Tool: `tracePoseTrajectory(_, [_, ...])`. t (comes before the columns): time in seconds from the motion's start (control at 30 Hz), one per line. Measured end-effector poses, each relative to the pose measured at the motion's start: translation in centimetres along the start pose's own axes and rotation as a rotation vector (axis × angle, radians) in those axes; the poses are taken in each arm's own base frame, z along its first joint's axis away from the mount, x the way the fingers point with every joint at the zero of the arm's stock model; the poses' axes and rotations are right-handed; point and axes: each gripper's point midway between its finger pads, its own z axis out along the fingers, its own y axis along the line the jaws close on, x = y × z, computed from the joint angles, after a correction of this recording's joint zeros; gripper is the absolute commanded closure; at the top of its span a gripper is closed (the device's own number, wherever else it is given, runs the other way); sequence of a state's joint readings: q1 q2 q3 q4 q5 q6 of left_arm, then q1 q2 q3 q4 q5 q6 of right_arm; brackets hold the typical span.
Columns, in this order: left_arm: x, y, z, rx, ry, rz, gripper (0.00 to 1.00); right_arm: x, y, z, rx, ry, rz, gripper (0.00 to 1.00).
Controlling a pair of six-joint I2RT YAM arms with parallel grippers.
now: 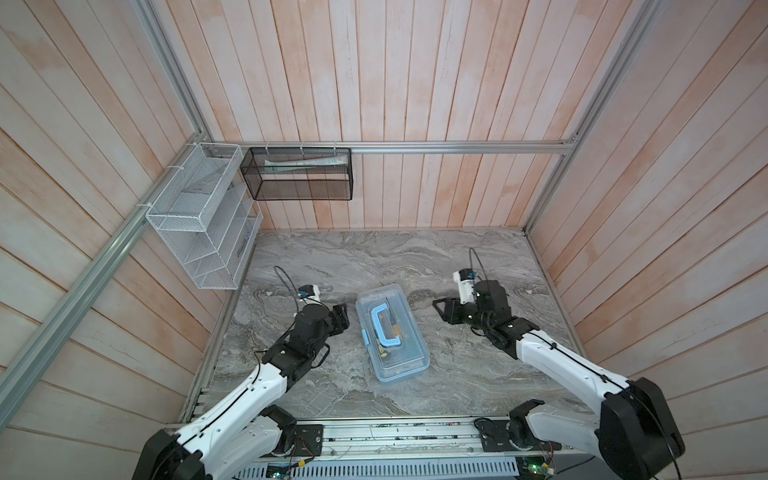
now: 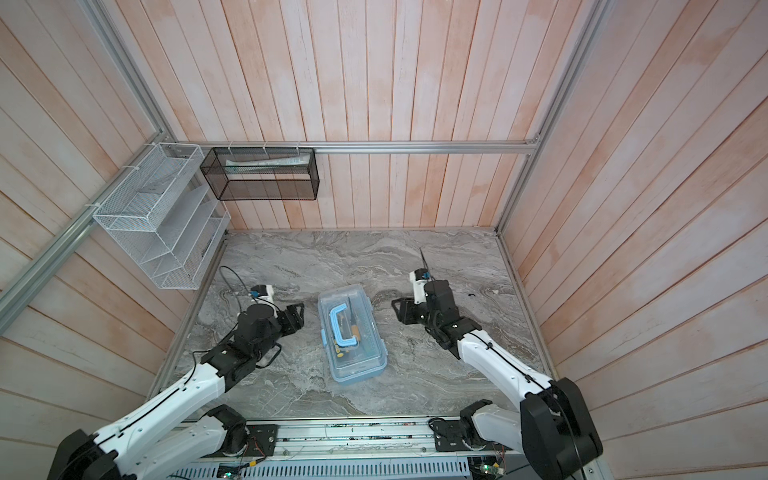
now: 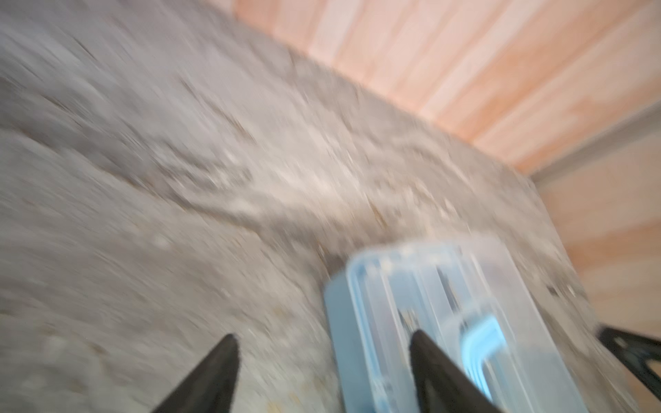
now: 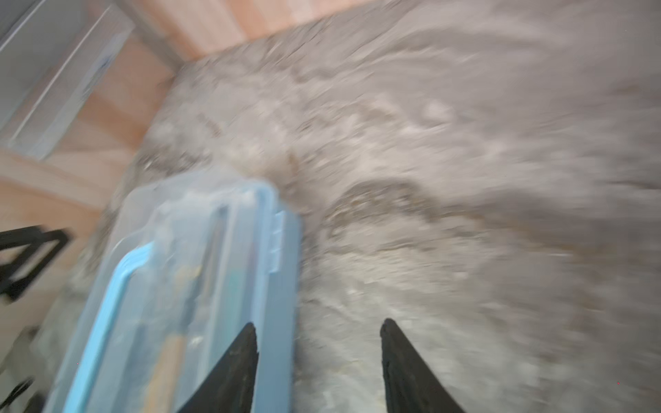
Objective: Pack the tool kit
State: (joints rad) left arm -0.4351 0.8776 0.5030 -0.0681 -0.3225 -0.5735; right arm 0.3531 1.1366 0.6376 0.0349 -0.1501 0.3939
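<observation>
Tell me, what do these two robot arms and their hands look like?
The left arm and right arm have white shells, black joints and thin black cables. The left hand and right hand are black, with tapering pointed fingers. A white camera box sits by each wrist.

The tool kit [image 1: 392, 332] is a rectangular plastic case with a light-blue base. Its see-through lid [image 1: 409, 359] is closed, and the light-blue handle [image 1: 377, 326] lies flat on it. Yellow-black tools [image 1: 382, 353] show inside. The case lies a little slanted in the middle of the grey marble table [image 1: 478, 374].
</observation>
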Motion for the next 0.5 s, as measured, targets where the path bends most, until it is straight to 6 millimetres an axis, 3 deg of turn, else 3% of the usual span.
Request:
tracePoseTrajectory(0.07, [-3.3, 3.3, -0.7, -0.109, -0.161, 0.036, 0.00, -2.8, -4.0, -1.7, 0.136, -0.122, 0.015, 0.41])
tracePoseTrajectory(0.1, [-3.9, 4.6, -0.8, -0.155, -0.211, 0.051, 0.00, -3.8, -5.7, -2.5, 0.200, -0.176, 0.017, 0.41])
tracePoseTrajectory(0.2, [-3.6, 9.2, -0.5, -0.293, -0.289, 0.118, 0.00, -5.2, -10.3, -4.3, 0.384, -0.298, 0.002, 0.38])
tracePoseTrajectory(0.37, [-1.1, 14.9, 1.0, -0.455, -0.263, 0.205, 0.00, -3.0, -16.2, -4.5, 0.643, -0.337, -0.054, 0.36])
tracePoseTrajectory(0.5, [-2.2, 16.1, 2.0, -0.457, -0.304, 0.212, 0.00, -2.3, -18.4, -3.8, 0.728, -0.331, -0.105, 0.36])
